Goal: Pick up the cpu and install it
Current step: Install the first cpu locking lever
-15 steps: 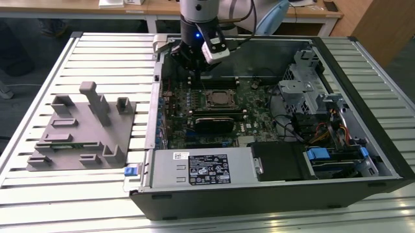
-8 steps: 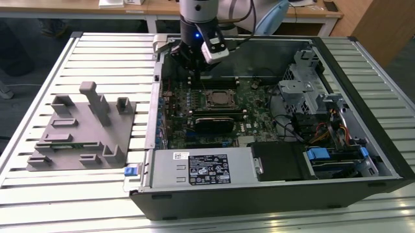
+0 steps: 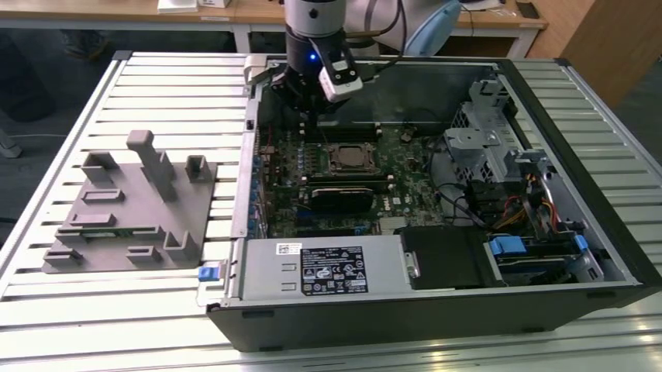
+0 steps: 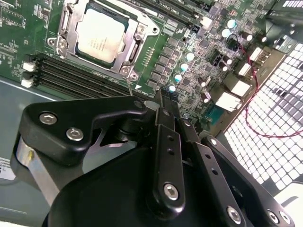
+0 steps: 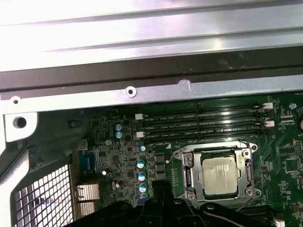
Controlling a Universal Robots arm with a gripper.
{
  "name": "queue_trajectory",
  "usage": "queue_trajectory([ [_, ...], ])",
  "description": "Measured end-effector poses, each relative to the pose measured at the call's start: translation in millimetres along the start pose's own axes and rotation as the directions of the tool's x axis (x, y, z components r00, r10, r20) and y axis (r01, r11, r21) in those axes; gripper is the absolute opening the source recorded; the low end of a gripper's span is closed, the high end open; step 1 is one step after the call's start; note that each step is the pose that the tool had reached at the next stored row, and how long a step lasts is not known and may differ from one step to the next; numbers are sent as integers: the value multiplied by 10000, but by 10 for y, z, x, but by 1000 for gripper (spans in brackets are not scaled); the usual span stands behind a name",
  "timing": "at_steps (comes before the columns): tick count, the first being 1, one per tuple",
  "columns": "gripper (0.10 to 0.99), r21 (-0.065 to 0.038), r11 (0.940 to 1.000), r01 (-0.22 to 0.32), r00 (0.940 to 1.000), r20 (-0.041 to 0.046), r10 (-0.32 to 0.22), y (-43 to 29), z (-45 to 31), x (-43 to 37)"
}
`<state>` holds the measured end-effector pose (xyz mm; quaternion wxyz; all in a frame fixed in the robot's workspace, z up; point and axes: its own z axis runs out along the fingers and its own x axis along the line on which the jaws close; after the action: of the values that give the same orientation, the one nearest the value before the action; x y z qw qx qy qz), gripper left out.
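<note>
I see the grey fixture (image 3: pixel 129 209) on the table's left side. My gripper (image 4: pixel 165 101) hangs over the motherboard (image 3: pixel 342 182) near the case's far wall, fingers closed together, holding nothing. The cpu (image 4: pixel 101 35) sits in its socket (image 5: pixel 218 175), frame closed.
</note>
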<state>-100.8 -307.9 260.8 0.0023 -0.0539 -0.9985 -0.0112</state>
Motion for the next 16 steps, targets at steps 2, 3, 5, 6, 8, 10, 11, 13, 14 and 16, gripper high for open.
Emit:
queue_trajectory([
  [2, 106, 0, 10000, 0, 10000, 0, 0, 12, 10, 4],
  [3, 106, 0, 10000, 0, 10000, 0, 0, 19, 14, 7],
  [5, 106, 0, 10000, 0, 10000, 0, 0, 35, 23, 13],
  [6, 106, 0, 10000, 0, 10000, 0, 0, 45, 26, 17],
  [8, 106, 1, 10000, 0, 10000, 0, 0, 68, 33, 23],
  [10, 106, 0, 10000, 1, 10000, 0, -1, 95, 38, 30],
  [11, 106, 0, 10000, 1, 10000, 1, -1, 110, 41, 33],
  [13, 106, 0, 10000, 0, 10000, 0, 0, 135, 44, 37],
  [14, 106, 0, 10000, 1, 10000, 0, -1, 147, 46, 38],
  [16, 106, 0, 10000, 4, 10000, 0, -4, 158, 46, 39],
])
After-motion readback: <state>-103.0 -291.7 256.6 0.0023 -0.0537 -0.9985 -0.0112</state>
